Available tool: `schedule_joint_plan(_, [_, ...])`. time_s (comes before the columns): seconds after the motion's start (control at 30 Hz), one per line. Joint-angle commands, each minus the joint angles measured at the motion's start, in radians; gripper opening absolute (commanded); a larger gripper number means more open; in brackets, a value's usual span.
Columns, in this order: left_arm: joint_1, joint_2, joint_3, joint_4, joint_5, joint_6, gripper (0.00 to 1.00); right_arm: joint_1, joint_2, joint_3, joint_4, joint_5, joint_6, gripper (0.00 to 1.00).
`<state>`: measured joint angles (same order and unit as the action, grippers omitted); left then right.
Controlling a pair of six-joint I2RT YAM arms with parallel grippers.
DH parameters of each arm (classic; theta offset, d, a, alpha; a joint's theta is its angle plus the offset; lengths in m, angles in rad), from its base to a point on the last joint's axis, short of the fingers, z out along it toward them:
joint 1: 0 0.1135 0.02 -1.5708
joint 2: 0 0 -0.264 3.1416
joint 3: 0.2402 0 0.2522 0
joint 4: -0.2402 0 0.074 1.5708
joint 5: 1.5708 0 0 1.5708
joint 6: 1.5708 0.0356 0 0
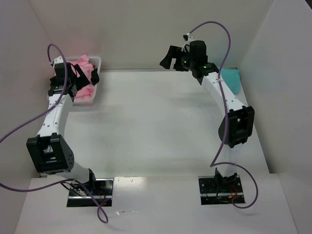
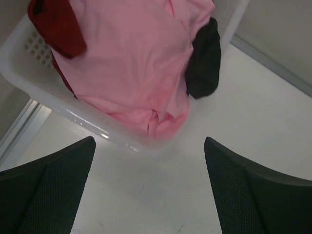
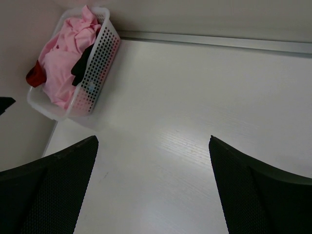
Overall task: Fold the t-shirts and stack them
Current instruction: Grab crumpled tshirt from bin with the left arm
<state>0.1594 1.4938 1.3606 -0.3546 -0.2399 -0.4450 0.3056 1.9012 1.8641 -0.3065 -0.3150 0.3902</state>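
- While the left gripper (image 2: 148,192) is holding its jaws spread wide with nothing between them, the light pink t-shirt (image 2: 131,63) is lying just ahead of its fingertips, heaped in the white lattice basket (image 2: 92,126) and staying inside the near rim.
- A dark red t-shirt (image 2: 56,24) is bunching ahead and to the left of those jaws, partly tucked under the pink one.
- A dark garment (image 2: 204,58) is hanging over the basket's edge ahead and to the right; it is looking black, not deep red.
- The right gripper (image 3: 153,190) is likewise standing fully open and empty, with the basket sitting well ahead and to the left of its fingers.
- A teal t-shirt (image 1: 231,78) is lying behind the right jaws, beside the forearm, which is hiding part of it; whether it is folded I cannot tell.
- The bare white table (image 1: 156,122) is stretching beneath both grippers, and plain white wall panels (image 1: 146,29) are closing it in on three sides.
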Motion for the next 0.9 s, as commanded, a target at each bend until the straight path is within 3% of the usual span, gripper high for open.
schedule_joint_plan(0.0, [0.035,0.099,0.072,0.084,-0.044,-0.055,1.00,0.017,0.042,0.073,-0.014,-0.004,-0.066,1.00])
schedule_joint_plan(0.27, [0.102,0.347,0.247,0.095,-0.116,-0.055,1.00,0.017,-0.002,-0.027,-0.028,0.041,-0.117,1.00])
schedule_joint_plan(0.43, [0.125,0.411,0.275,0.112,-0.115,-0.042,1.00,0.017,-0.057,-0.163,0.021,0.028,-0.096,1.00])
schedule_joint_plan(0.63, [0.137,0.511,0.352,0.113,-0.214,-0.054,1.00,0.017,-0.119,-0.286,0.063,0.050,-0.076,1.00])
schedule_joint_plan(0.87, [0.137,0.603,0.397,0.112,-0.125,-0.063,0.92,0.017,-0.137,-0.310,0.072,0.050,-0.056,1.00])
